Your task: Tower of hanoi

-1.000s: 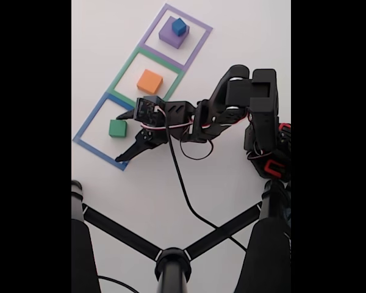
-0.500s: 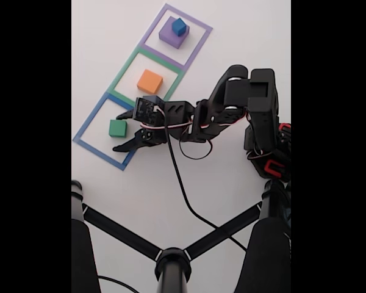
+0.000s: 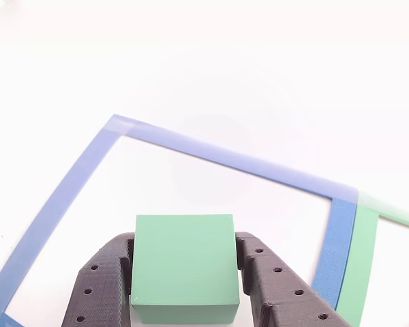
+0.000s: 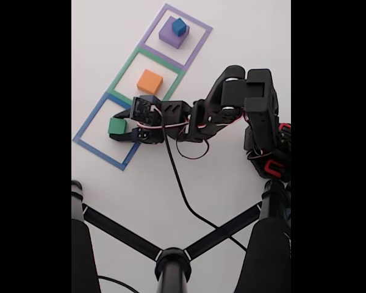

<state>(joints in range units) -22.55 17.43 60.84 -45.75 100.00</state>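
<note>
The black pincer (image 3: 184, 300) brackets the green cube (image 3: 184, 262) inside the blue taped outline (image 3: 68, 184), one printed finger (image 3: 99, 286) flush against each side face; the close view suggests contact, so it appears closed on the cube, though whether the cube has left the tabletop (image 3: 273, 82) cannot be told. In the fixed view the pincer (image 4: 117, 128) reaches in from the right of the picture, the arm (image 4: 232, 104) folded low behind it, a black cable (image 4: 183, 189) trailing off.

A clean lift likely depends on keeping the fingers square to the cube's faces and rising straight, so the block does not pivot or scrape the tape. Its matte faces should give fair friction; the sharp edges leave little tolerance for a skewed grip.

The fingers are layered black plastic dotted with small holes. The cube is smooth and crisp-edged. The orange block (image 4: 149, 81), flatter, lies alone in the green outline (image 4: 125, 70); the blue cube (image 4: 179, 26) sits atop the purple block (image 4: 169, 36) in the purple outline (image 4: 195, 24). The tabletop is plain white.
</note>
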